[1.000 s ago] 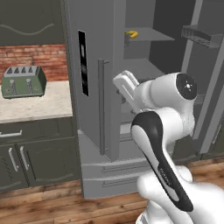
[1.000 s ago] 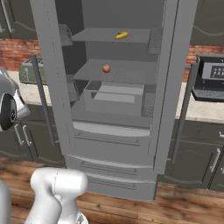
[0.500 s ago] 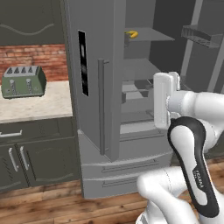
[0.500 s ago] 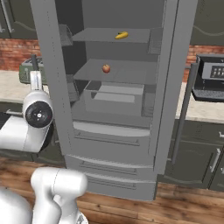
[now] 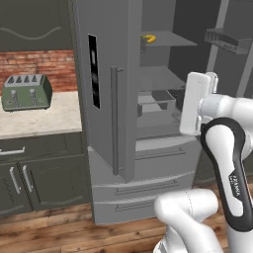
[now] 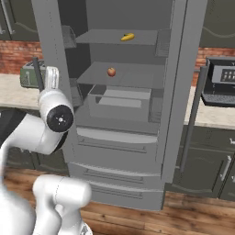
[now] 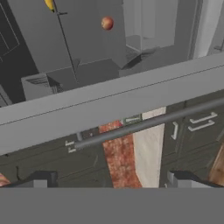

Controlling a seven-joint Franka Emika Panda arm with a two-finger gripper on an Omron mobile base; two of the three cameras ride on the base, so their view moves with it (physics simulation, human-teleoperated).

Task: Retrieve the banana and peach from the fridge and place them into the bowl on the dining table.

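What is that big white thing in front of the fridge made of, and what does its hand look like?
It is a robot arm of smooth, rounded white shells with glossy black bands at the joints. One black band carries small white lettering. A round black cap with a small white centre closes one joint. No loose cables show. Its gripper ends in two small, dark, blocky finger tips.

The fridge (image 6: pixel 119 137) is flat grey inside and out, with a black display strip (image 5: pixel 93 70) down one door. On its grey shelves lie a yellow banana (image 6: pixel 127 36) and an orange-red peach (image 6: pixel 111 71). A green toaster (image 5: pixel 25 92) sits on a beige speckled worktop (image 5: pixel 39 116) before red brick wall (image 5: pixel 34 64), above dark cabinets (image 5: pixel 34 168) and brown wood floor (image 5: pixel 54 232).
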